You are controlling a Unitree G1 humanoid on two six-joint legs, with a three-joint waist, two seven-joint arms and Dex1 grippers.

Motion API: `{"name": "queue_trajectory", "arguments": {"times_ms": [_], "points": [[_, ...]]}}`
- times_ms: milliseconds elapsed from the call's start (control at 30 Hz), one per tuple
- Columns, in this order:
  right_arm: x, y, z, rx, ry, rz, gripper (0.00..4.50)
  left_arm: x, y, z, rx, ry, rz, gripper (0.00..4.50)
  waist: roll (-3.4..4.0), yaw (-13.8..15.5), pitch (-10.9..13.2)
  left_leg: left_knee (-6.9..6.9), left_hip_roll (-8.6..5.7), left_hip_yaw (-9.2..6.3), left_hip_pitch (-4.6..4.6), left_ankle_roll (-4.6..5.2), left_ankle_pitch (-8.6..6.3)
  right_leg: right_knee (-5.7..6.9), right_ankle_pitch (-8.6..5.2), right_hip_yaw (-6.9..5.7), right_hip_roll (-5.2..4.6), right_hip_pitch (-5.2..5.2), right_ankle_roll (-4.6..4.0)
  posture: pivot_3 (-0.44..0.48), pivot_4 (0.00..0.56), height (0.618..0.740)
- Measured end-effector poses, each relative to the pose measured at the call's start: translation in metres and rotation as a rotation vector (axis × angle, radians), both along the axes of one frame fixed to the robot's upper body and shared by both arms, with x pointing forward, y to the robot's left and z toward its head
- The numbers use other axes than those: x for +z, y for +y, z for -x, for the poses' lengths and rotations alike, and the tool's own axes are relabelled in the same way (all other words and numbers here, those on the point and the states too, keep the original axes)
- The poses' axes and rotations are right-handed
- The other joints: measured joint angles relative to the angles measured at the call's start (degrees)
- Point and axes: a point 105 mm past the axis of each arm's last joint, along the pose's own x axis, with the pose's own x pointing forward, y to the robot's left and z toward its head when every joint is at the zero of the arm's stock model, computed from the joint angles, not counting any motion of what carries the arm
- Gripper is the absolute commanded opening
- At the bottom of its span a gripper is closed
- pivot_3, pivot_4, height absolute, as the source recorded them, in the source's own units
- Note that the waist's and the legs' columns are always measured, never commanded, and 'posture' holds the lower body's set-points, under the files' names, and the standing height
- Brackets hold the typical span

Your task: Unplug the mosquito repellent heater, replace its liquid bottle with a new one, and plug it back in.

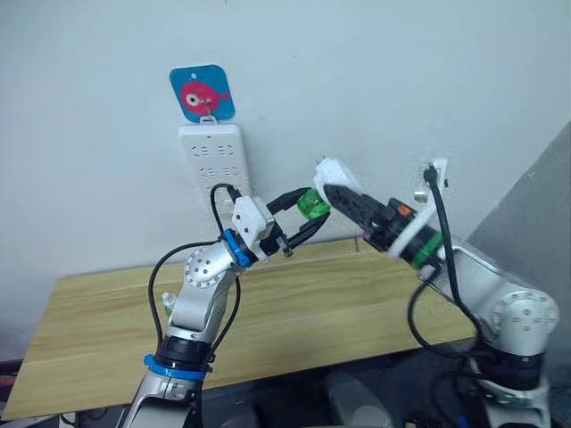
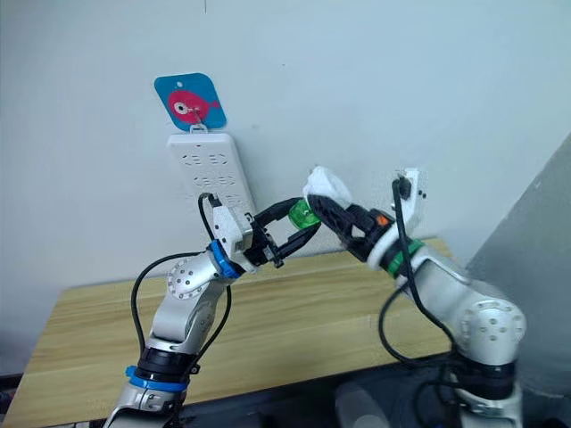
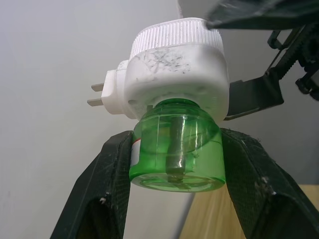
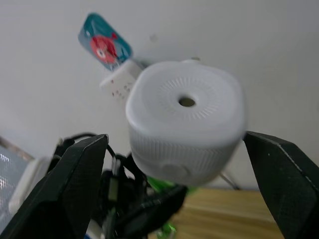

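Above the wooden table (image 1: 339, 308) both grippers meet in the air. The mosquito repellent heater (image 1: 335, 171), white with a round vented top (image 4: 185, 102), is between my right gripper's open fingers, one on each side. Its two metal prongs (image 3: 97, 94) are bare and point toward the wall. A green liquid bottle (image 3: 174, 149) hangs from the heater's underside, with a dark wick inside. My left gripper (image 1: 314, 210) is shut on this bottle, its fingers (image 3: 112, 169) pressing both sides.
A tall white power strip (image 1: 214, 156) hangs on the wall behind the left arm, below a blue card with a red fish (image 1: 202, 93). The wall runs along the table's far edge. A grey panel (image 1: 535, 205) stands at the right.
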Motion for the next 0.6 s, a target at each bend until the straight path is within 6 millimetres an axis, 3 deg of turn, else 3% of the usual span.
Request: {"name": "queue_trajectory", "arguments": {"times_ms": [133,367,600], "points": [[-0.013,-0.019,0.018,0.111,0.064,0.090,4.50,-0.001,0.002,0.003,-0.016,-0.015,-0.021,2.29,0.00,0.46,0.01,-0.01,0.04,0.12,0.07,0.01,0.00,-0.01,-0.03,0.12,0.09,0.04,0.05,-0.259,0.088,0.724],[-0.008,-0.045,0.027,0.209,0.149,0.154,4.50,-0.015,0.011,0.021,-0.104,-0.120,-0.170,2.29,-0.03,0.79,0.06,-0.03,0.12,0.31,0.26,0.01,-0.01,-0.13,-0.04,0.29,0.18,0.16,0.06,-0.269,0.100,0.724],[-0.020,-0.039,0.030,0.307,0.232,0.192,4.50,-0.024,0.010,0.032,-0.183,-0.215,-0.270,2.29,-0.04,0.83,0.13,-0.04,0.16,0.35,0.27,0.01,-0.01,-0.19,-0.04,0.33,0.20,0.17,0.06,-0.265,0.104,0.724]]}}
